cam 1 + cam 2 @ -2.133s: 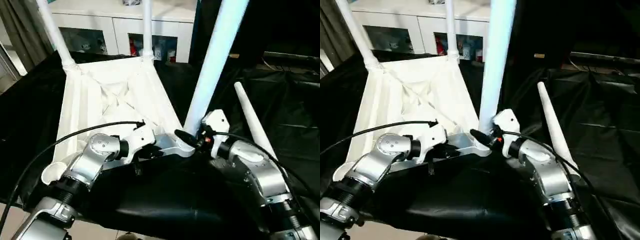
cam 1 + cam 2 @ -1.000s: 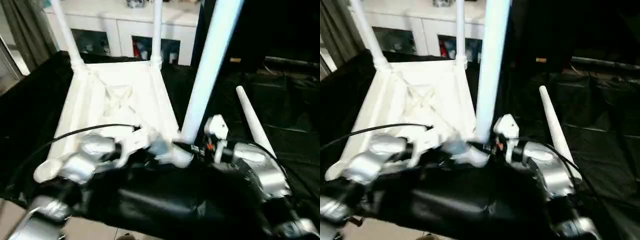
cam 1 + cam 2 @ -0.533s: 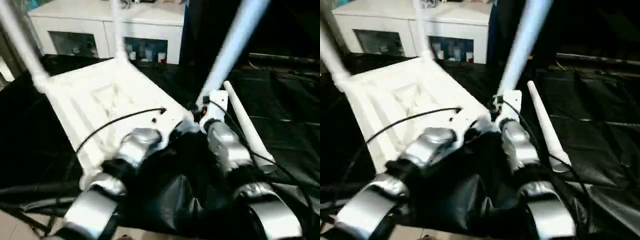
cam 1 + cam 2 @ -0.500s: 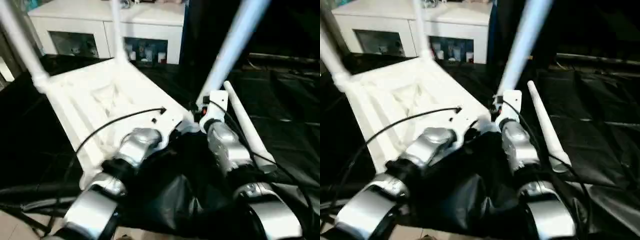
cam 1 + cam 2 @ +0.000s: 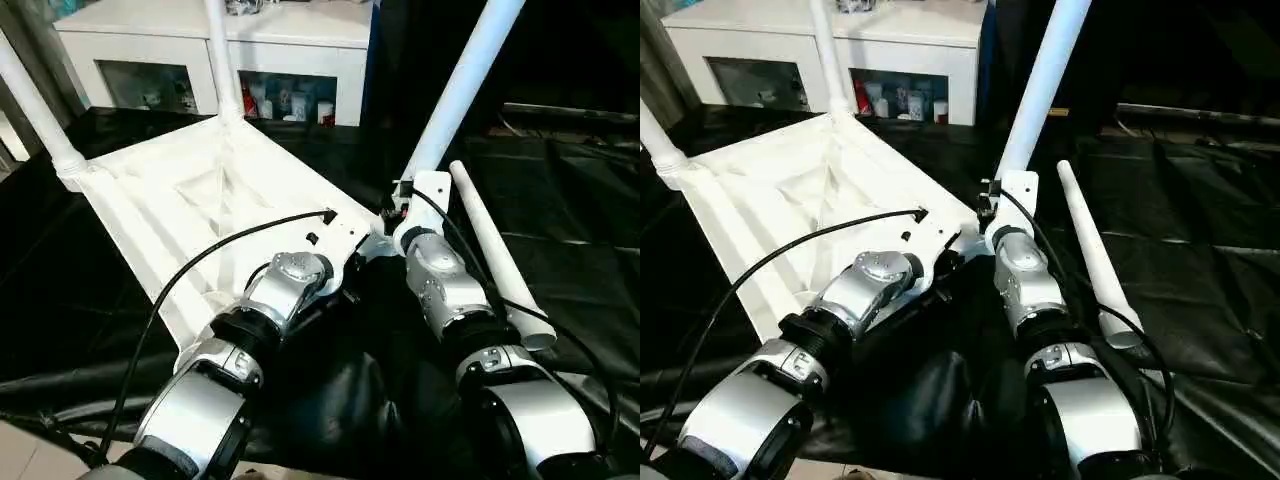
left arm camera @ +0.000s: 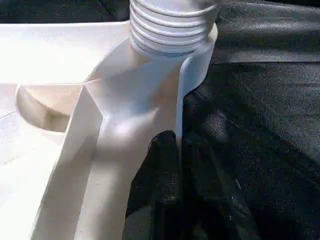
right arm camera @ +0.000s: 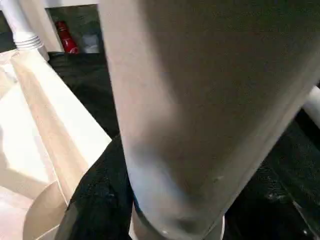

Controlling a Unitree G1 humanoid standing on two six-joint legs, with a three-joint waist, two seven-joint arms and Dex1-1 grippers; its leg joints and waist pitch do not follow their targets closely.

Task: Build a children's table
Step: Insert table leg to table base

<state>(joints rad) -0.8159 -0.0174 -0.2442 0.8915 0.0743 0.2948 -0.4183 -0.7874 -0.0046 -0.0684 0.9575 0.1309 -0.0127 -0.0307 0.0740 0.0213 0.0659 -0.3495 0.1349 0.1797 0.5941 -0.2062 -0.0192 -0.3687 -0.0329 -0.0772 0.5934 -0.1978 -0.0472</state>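
Observation:
The white table top (image 5: 200, 190) lies upside down on black cloth, ribbed underside up. Two legs (image 5: 35, 100) (image 5: 222, 55) stand in its far corners. A third leg (image 5: 460, 90) rises from the near right corner and leans right. Its threaded end (image 6: 172, 25) sits in the corner socket with threads still showing. My left gripper (image 6: 179, 145) is shut on the top's rim wall just below that socket. My right gripper (image 5: 392, 215) is shut on the third leg's base, with one black finger (image 7: 95, 200) against the tube (image 7: 200, 100). A fourth leg (image 5: 490, 250) lies loose on the cloth to the right.
A white cabinet (image 5: 300, 50) with glass-fronted shelves stands behind the work. Creased black cloth (image 5: 570, 190) covers the surface to the right and front. A black cable (image 5: 200, 265) arcs over my left forearm.
Both arms have reached forward. The table top has swivelled on the cloth: its gripped corner moved away from me and its far corners swung left. The held leg leans further right.

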